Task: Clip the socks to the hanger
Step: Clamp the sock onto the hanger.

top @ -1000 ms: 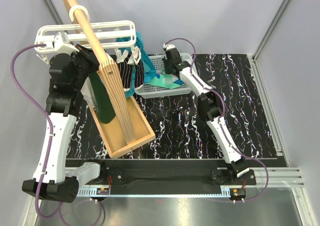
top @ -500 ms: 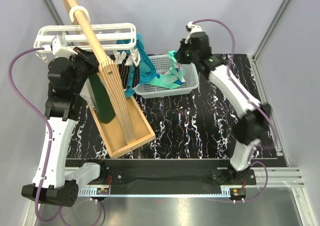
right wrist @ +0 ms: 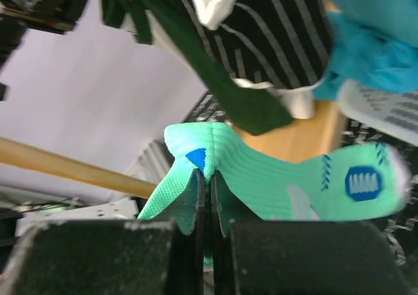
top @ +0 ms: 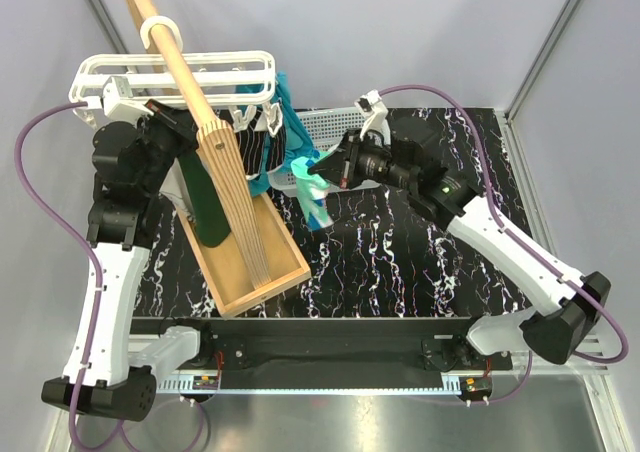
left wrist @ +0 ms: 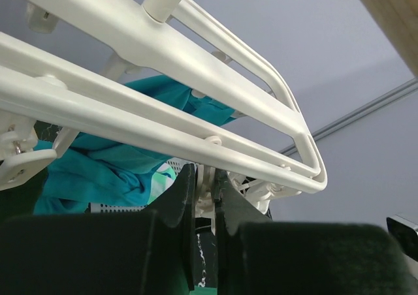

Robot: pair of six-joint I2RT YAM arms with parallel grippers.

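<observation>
Mint-green sock (right wrist: pixel 261 171) hangs pinched tight in my right claw (right wrist: pixel 204 177), above the far middle of the counter (top: pixel 380 262) and near the hanger (top: pixel 175 72), presumably for clipping. My left claw (left wrist: pixel 206 194) squeezes a white clip (left wrist: pixel 204 177) under the hanger at the far-left corner, probably to open it. I can't read the sock's blue mark.

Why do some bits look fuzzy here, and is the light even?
Right wrist view: the mint sock is crisp near the right gripper, but its toe and the teal cloth blur. Left wrist view: the dark left gripper is soft and underlit beneath the bright hanger. Top view: even light, sharp throughout.
</observation>
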